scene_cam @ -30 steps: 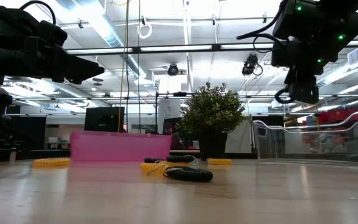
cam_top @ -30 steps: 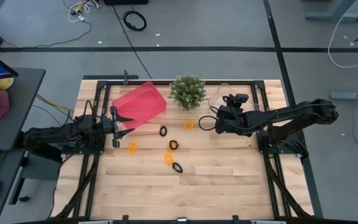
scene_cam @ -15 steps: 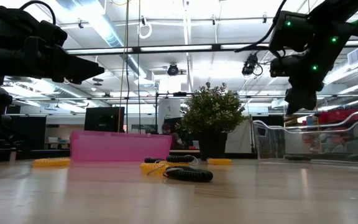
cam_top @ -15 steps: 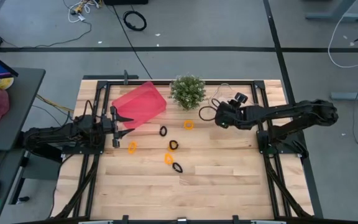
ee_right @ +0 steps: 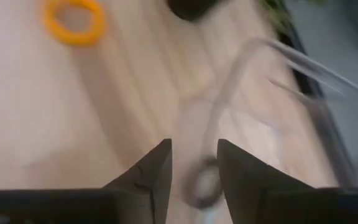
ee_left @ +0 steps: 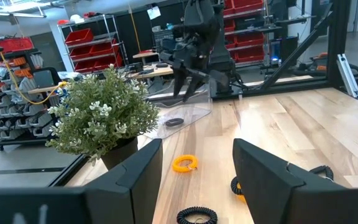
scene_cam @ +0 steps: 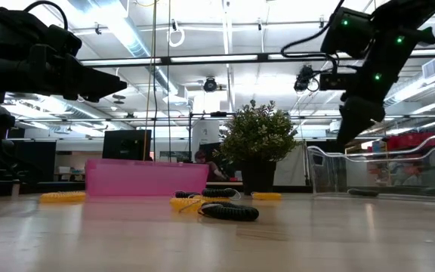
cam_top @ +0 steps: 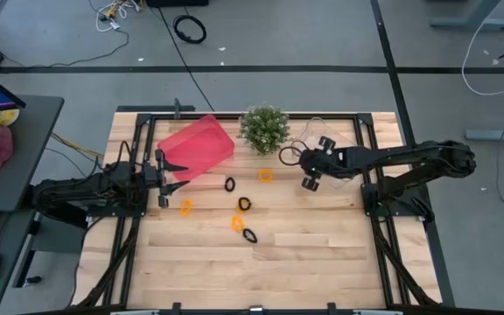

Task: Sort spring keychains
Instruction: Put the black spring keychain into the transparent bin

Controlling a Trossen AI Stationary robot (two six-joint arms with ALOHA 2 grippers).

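Note:
Several small spring keychains lie flat on the wooden table: orange ones [cam_top: 186,207], [cam_top: 265,176], [cam_top: 237,223] and black ones [cam_top: 229,185], [cam_top: 244,204], [cam_top: 250,235]. One more black keychain [ee_left: 174,122] lies in the clear tray [cam_top: 309,136]; it shows blurred in the right wrist view [ee_right: 201,180]. My right gripper [cam_top: 308,181] is open and empty, hanging above the clear tray's near end [scene_cam: 350,132]. My left gripper [cam_top: 163,179] is open and empty, held level beside the pink tray [cam_top: 198,147], pointing toward the table's right.
A green potted plant [cam_top: 264,128] stands at the far middle between the pink tray and the clear tray. A black frame [cam_top: 234,115] runs round the table's edges. The near third of the tabletop [cam_top: 261,271] is bare wood.
My right gripper has tipped its fingers downward and turned over the clear tray, shifting a little toward the table's left. A black keychain now lies in the clear tray in the low view, where none showed before.

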